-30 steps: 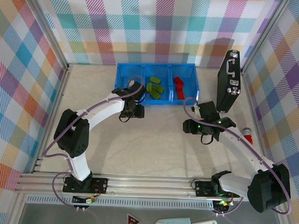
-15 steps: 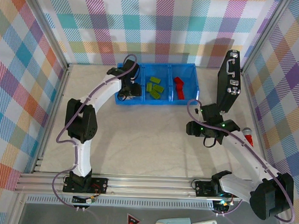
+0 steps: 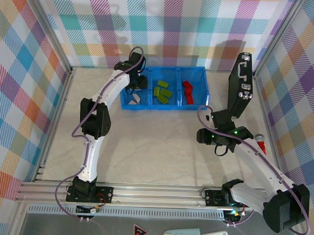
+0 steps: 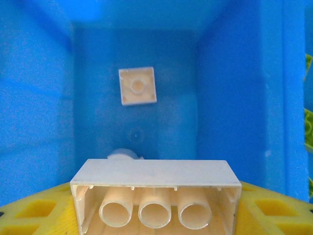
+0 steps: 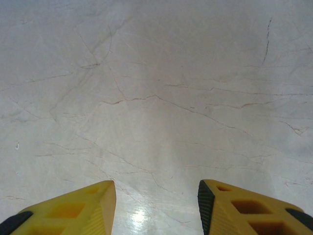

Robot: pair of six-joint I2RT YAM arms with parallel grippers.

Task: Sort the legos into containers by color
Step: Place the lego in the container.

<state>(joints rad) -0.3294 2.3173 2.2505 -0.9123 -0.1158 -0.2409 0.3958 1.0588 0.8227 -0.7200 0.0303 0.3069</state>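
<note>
My left gripper [image 3: 134,86] hangs over the left compartment of the blue tray [image 3: 162,108], shut on a cream lego [image 4: 155,196] that I see from its hollow underside between the yellow fingers [image 4: 36,210]. On that compartment's floor lie a small square cream lego [image 4: 138,86] and, in the top view, cream legos [image 3: 134,99]. Green legos [image 3: 162,91] fill the middle compartment and red legos [image 3: 188,90] lie in the right one. My right gripper [image 5: 156,205] stands open, well above bare table, right of centre [image 3: 204,135].
A black case with metal latches [image 3: 241,84] stands upright at the right, just behind the right arm. A red cylinder with a grey tip [image 3: 260,143] lies beside that arm's forearm. Checked walls close in the table on three sides.
My left arm has carried the cream lego from the table in front of the tray up and over the left compartment. The right arm has drifted slightly right.
</note>
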